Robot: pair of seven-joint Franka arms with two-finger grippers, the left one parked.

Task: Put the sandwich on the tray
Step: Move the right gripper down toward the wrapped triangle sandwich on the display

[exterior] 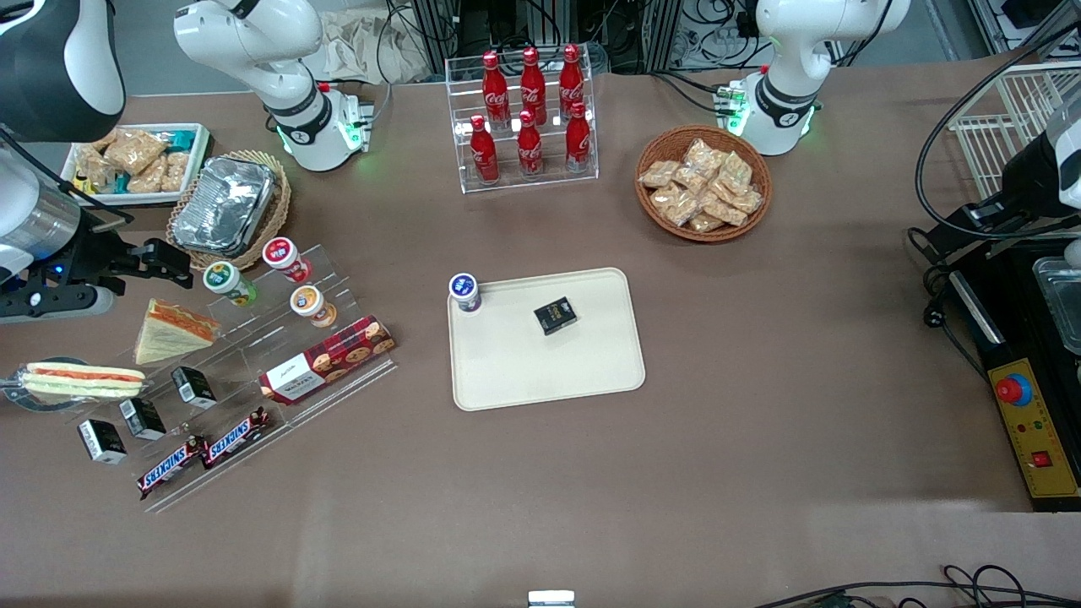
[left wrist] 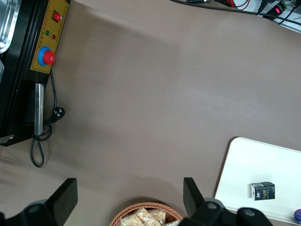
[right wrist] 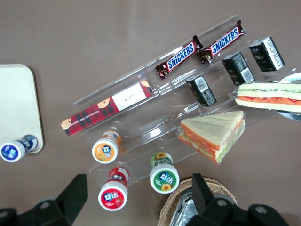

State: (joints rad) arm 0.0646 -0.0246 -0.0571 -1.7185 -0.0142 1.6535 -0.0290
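Sandwich [exterior: 171,329] looks light, soft, slippery in wrap; take it across the bread faces; gripper [exterior: 160,257] hovers above, released, empty.

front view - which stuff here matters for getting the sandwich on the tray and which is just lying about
For the job:
sandwich, on the clear stand
tray
gripper, open, above the table beside the foil container

Lying about:
foil container
cola bottles
Snickers bars
cookie box
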